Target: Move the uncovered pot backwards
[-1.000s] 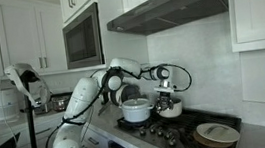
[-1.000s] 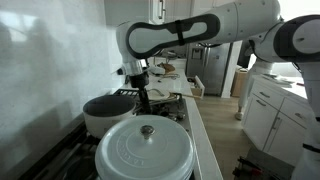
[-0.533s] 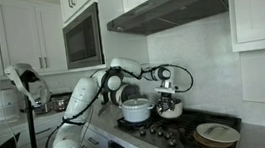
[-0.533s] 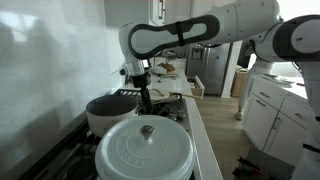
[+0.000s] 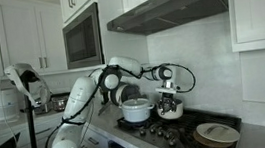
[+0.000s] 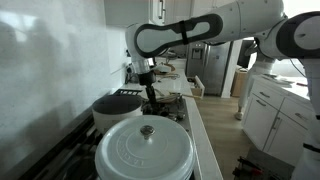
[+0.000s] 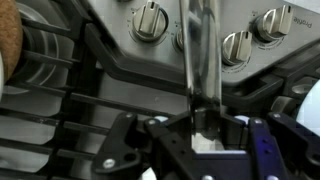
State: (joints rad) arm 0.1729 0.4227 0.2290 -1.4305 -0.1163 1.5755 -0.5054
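Observation:
The uncovered pot (image 5: 170,108) is small, white, with a dark rim, and sits at the back of the stove near the wall. It also shows in an exterior view (image 6: 116,108) behind a big white lid. My gripper (image 5: 165,90) hangs over it and is shut on its long metal handle (image 7: 194,55). The jaws (image 7: 203,122) clamp the handle's near end, and the gripper (image 6: 150,93) stands at the pot's right side.
A larger pale pot (image 5: 137,110) stands beside the small one. A pale pot lid on a round brown trivet lies at the stove's front. A big white lid with a knob (image 6: 145,150) fills the foreground. Stove knobs (image 7: 150,18) and grates lie below the wrist.
The gripper and the held pot have shifted along the stove, rightwards and away from the camera in the close exterior view. The other pots have not moved.

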